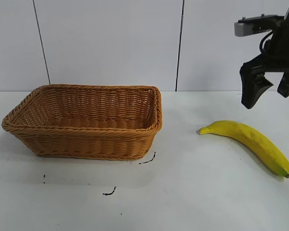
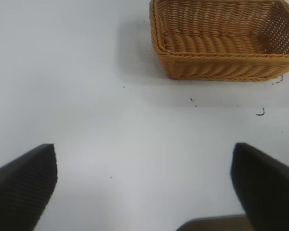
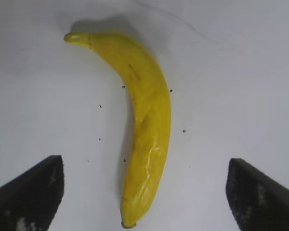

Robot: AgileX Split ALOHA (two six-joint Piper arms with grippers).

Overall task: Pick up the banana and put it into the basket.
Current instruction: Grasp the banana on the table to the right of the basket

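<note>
Right hand (image 1: 271, 91) spread above banana (image 1: 250, 139) (untouched)

**Cut off / out of view**

Exterior view: I only get part of the black right gripper (image 1: 271, 90); its arm runs off the top-right edge. Left arm isn't in that view. Left wrist view clips the far corner of the tan woven wicker basket (image 2: 221, 65).

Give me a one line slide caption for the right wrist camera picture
Open right gripper poised above the banana lying on the white table.
</note>
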